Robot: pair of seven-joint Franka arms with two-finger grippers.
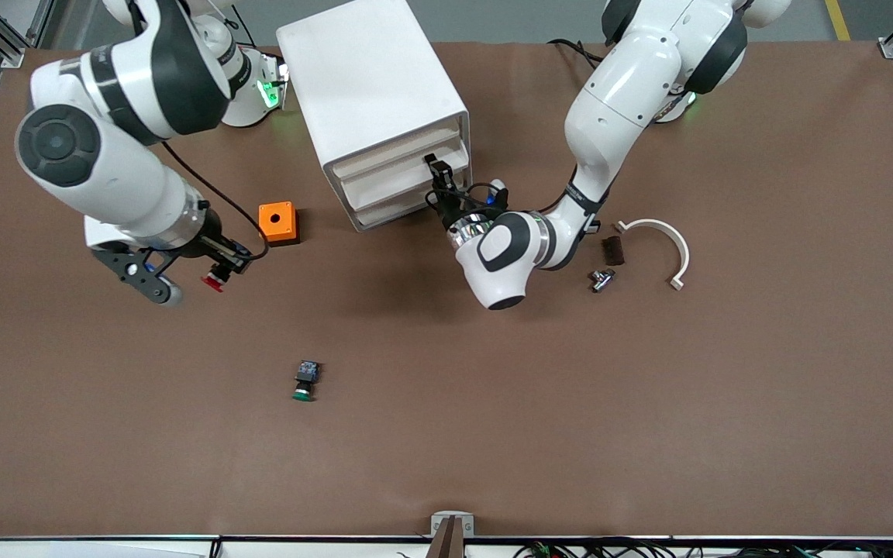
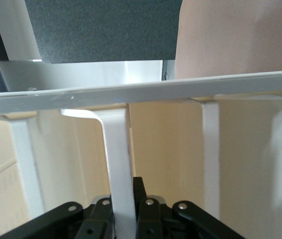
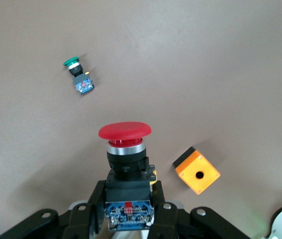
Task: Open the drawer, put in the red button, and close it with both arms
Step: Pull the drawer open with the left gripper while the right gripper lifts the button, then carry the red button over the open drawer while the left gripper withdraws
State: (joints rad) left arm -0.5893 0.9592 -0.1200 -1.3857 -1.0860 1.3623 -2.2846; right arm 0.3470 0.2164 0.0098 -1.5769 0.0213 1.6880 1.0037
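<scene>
Lighting: even, bright overhead light across the brown table (image 1: 493,434); soft, short shadows under both arms and beside the white cabinet (image 1: 373,93). Glare: green indicator glow at the arm bases; mild sheen on the arm shells. Left wrist view: close-range, the drawer (image 2: 141,92) front softly blurred, pale surfaces near overexposure. Right wrist view: the red button (image 3: 125,149) sharp, table tone washed and greyish, slight darkening toward corners.

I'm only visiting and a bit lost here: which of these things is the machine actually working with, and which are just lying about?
In use:
- drawer, its handle pinched by the left gripper
- red button, held by the right gripper

Lying about:
- green button
- orange box
- white curved piece
- small metal part
- dark block
</scene>
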